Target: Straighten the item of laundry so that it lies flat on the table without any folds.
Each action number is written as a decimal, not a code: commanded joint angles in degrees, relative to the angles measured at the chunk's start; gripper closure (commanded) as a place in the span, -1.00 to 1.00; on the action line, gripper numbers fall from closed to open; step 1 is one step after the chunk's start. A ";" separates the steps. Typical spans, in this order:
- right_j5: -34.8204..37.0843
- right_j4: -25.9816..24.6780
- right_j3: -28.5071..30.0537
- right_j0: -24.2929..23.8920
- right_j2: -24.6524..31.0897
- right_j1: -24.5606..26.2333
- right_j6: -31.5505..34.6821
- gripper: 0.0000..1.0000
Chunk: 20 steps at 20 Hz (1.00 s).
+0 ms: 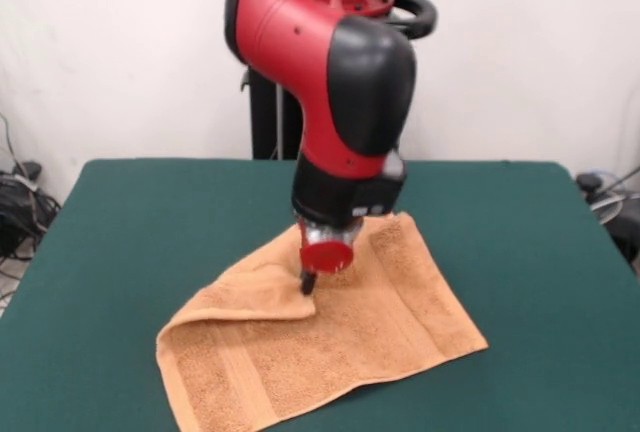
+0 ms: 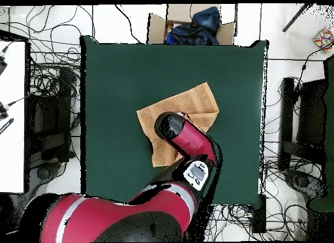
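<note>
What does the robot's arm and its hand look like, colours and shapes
The arm has glossy red rounded shells with a large black cap over the joint. Below sits a black wrist block, then a red disc. The hand under it is small and dark. From overhead, the arm shows a light panel on its upper side.

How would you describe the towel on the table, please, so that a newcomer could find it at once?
Look at the dark green table and follow the red and black arm down to its gripper. Under it lies the towel, an orange-tan terry cloth with woven band stripes. It is the only cloth on the green top, with one corner folded over onto itself.
</note>
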 commanded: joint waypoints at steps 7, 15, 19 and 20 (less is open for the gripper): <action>-4.57 -7.98 26.07 -4.43 11.61 -19.36 -0.59 1.00; -9.82 -18.10 33.93 -10.30 12.70 -22.48 -1.41 1.00; -15.03 -26.17 38.66 -15.98 13.13 -23.32 -2.33 1.00; -16.04 -28.89 39.54 -17.74 12.60 -23.50 -2.93 1.00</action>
